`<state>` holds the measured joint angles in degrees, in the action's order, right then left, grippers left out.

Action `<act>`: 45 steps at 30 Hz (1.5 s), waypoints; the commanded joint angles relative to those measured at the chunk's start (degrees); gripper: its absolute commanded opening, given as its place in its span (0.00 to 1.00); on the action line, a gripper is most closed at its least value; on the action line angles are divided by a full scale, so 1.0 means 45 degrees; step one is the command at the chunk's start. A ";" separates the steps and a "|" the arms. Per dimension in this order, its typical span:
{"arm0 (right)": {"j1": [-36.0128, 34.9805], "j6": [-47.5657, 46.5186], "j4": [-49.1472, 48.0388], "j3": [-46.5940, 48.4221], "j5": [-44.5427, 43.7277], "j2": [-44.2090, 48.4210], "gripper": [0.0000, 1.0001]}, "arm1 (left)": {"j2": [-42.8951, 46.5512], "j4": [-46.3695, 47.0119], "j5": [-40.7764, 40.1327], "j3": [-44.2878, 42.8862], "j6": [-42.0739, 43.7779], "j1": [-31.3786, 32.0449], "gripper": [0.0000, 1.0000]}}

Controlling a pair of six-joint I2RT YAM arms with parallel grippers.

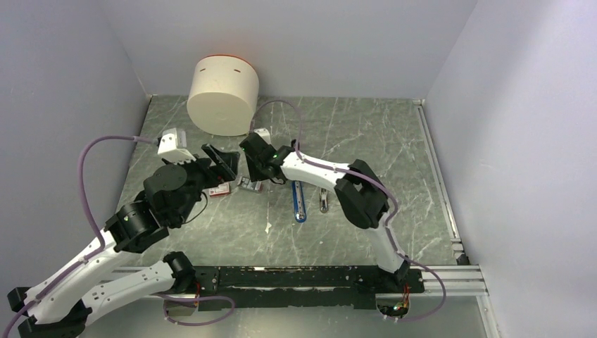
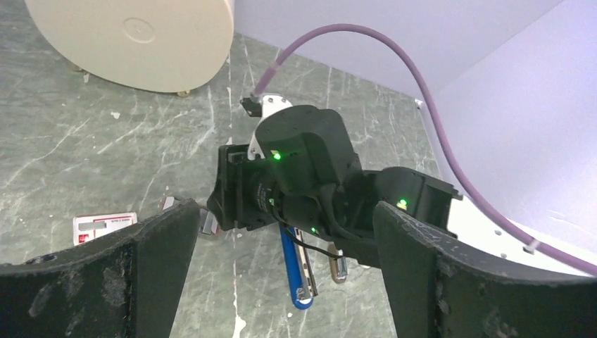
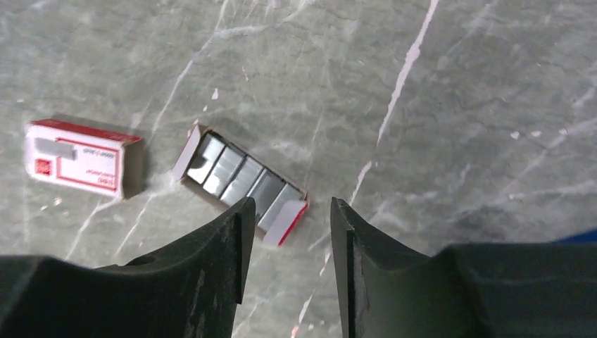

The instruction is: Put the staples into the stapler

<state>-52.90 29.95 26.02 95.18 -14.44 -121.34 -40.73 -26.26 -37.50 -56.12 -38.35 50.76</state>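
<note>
The staples are in two parts. A red sleeve with a white label (image 3: 81, 158) lies flat, and beside it an open tray of silvery staple blocks (image 3: 239, 179) rests on the table. My right gripper (image 3: 290, 208) hovers just over the tray's near end, open by a narrow gap with nothing between its fingers. The stapler (image 1: 299, 201), blue with a silver channel facing up, lies to the right of the tray. It also shows in the left wrist view as the blue stapler (image 2: 292, 271), under the right arm. My left gripper (image 1: 220, 163) is wide open and empty, above the sleeve (image 1: 220, 189).
A large cream cylinder (image 1: 222, 95) lies on its side at the back left. A small silver-tipped oblong piece (image 1: 324, 199) sits just right of the stapler. Grey walls enclose the marble-patterned table, and a black rail (image 1: 303, 276) runs along the front.
</note>
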 commanded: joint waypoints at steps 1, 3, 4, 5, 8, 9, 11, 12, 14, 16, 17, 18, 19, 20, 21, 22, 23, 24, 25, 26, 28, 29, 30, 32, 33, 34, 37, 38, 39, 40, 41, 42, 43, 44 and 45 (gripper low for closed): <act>-0.0049 -0.0726 0.0294 0.1382 0.0152 -0.0984 0.49 | 0.0334 0.0015 -0.0472 0.0527 -0.0107 -0.0072 0.97; -0.0047 -0.0716 0.0719 0.2071 -0.0013 -0.1545 0.50 | 0.0330 0.0059 -0.0500 0.0620 -0.0077 -0.0089 0.97; -0.0043 -0.0665 0.0970 0.2458 -0.0144 -0.1827 0.50 | 0.0312 0.0099 -0.0504 0.0643 -0.0036 -0.0082 0.97; -0.0041 -0.0634 0.1234 0.2780 -0.0277 -0.2111 0.50 | 0.0276 0.0126 -0.0502 0.0653 0.0040 -0.0076 0.97; -0.0055 -0.0852 0.1217 0.3125 -0.0112 -0.2483 0.50 | 0.0076 0.0110 -0.0479 0.0589 0.0231 -0.0084 0.97; -0.0047 -0.1017 0.1079 0.3054 0.0095 -0.2464 0.50 | 0.0000 0.0086 -0.0462 0.0551 0.0291 -0.0089 0.97; -0.0054 -0.1468 0.0779 0.2880 0.0640 -0.2354 0.51 | -0.0138 0.0005 -0.0428 0.0501 0.0339 -0.0074 0.97; -0.0059 -0.1665 0.0673 0.2736 0.0766 -0.2279 0.50 | -0.0188 -0.0035 -0.0419 0.0498 0.0331 -0.0075 0.97; -0.0095 -0.2198 0.0379 0.2404 0.0903 -0.2055 0.44 | -0.0212 -0.0043 -0.0372 0.0553 0.0314 -0.0083 0.97; -0.0088 -0.2597 0.0129 0.2165 0.0971 -0.1837 0.36 | -0.0207 0.0019 -0.0322 0.0654 0.0273 -0.0080 0.97; -0.0108 -0.2756 0.0069 0.2118 0.1005 -0.1795 0.35 | -0.0224 0.0099 -0.0303 0.0713 0.0291 -0.0073 0.97; -0.0102 -0.2944 0.0066 0.2137 0.1045 -0.1770 0.34 | -0.0219 0.0143 -0.0284 0.0730 0.0335 -0.0070 0.97; -0.0104 -0.3033 0.0100 0.2183 0.1043 -0.1803 0.33 | -0.0252 0.0095 -0.0308 0.0708 0.0301 -0.0077 0.97; -0.0104 -0.3045 0.0153 0.2286 0.1026 -0.1856 0.33 | -0.0317 0.0028 -0.0319 0.0651 0.0270 -0.0085 0.97; -0.0112 -0.3063 0.0223 0.2431 0.1007 -0.1983 0.33 | -0.0369 -0.0027 -0.0320 0.0595 0.0261 -0.0079 0.97; -0.0098 -0.3075 0.0305 0.2591 0.0946 -0.2084 0.33 | -0.0408 -0.0041 -0.0305 0.0569 0.0302 -0.0088 0.97; -0.0111 -0.3038 0.0369 0.2733 0.0848 -0.2172 0.32 | -0.0434 -0.0043 -0.0284 0.0548 0.0319 -0.0087 0.97; -0.0103 -0.2967 0.0387 0.2802 0.0794 -0.2247 0.32 | -0.0457 -0.0058 -0.0267 0.0529 0.0331 -0.0089 0.97; -0.0112 -0.2914 0.0372 0.2847 0.0712 -0.2295 0.31 | -0.0487 -0.0077 -0.0245 0.0519 0.0332 -0.0079 0.97; -0.0103 -0.2908 0.0360 0.2870 0.0677 -0.2335 0.30 | -0.0498 -0.0082 -0.0211 0.0535 0.0345 -0.0073 0.97; -0.0090 -0.2959 0.0355 0.2917 0.0697 -0.2440 0.29 | -0.0518 -0.0118 -0.0175 0.0547 0.0339 -0.0085 0.97; -0.0120 -0.2991 0.0385 0.2930 0.0721 -0.2488 0.28 | -0.0519 -0.0148 -0.0155 0.0555 0.0327 -0.0074 0.97; -0.0089 -0.3017 0.0387 0.2932 0.0768 -0.2521 0.28 | -0.0539 -0.0159 -0.0136 0.0573 0.0335 -0.0070 0.97; -0.0093 -0.3149 0.0335 0.2913 0.0934 -0.2564 0.28 | -0.0548 -0.0160 -0.0096 0.0612 0.0301 -0.0072 0.97; -0.0108 -0.3191 0.0336 0.2929 0.0990 -0.2581 0.28 | -0.0564 -0.0175 -0.0077 0.0615 0.0290 -0.0082 0.97; -0.0093 -0.3228 0.0349 0.2946 0.1036 -0.2601 0.28 | -0.0574 -0.0179 -0.0067 0.0615 0.0295 -0.0076 0.97; -0.0091 -0.3299 0.0324 0.2990 0.1410 -0.2589 0.28 | -0.0620 -0.0197 -0.0061 0.0617 0.0247 -0.0079 0.97; -0.0098 -0.3327 0.0269 0.2959 0.1599 -0.2560 0.28 | -0.0644 -0.0199 -0.0065 0.0615 0.0254 -0.0076 0.97; -0.0084 -0.3350 0.0189 0.2901 0.1757 -0.2493 0.28 | -0.0642 -0.0216 -0.0093 0.0620 0.0225 -0.0078 0.97; -0.0080 -0.3365 0.0093 0.2803 0.1901 -0.2416 0.28 | -0.0652 -0.0233 -0.0118 0.0616 0.0207 -0.0085 0.97; -0.0082 -0.3396 -0.0028 0.2706 0.2100 -0.2333 0.28 | -0.0628 -0.0265 -0.0151 0.0601 0.0195 -0.0079 0.97; -0.0097 -0.3441 -0.0117 0.2637 0.2242 -0.2274 0.27 | -0.0618 -0.0303 -0.0187 0.0582 0.0171 -0.0078 0.97; -0.0099 -0.3454 -0.0145 0.2612 0.2340 -0.2230 0.25 | -0.0585 -0.0329 -0.0242 0.0558 0.0154 -0.0085 0.97; -0.0089 -0.3461 -0.0156 0.2594 0.2409 -0.2203 0.23 | -0.0547 -0.0335 -0.0301 0.0557 0.0159 -0.0074 0.97; -0.0090 -0.3459 -0.0147 0.2636 0.2454 -0.2224 0.22 | -0.0498 -0.0336 -0.0344 0.0557 0.0174 -0.0087 0.97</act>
<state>-53.12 15.42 26.94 106.72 -5.96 -132.11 -43.68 -26.76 -38.15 -53.25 -37.76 50.76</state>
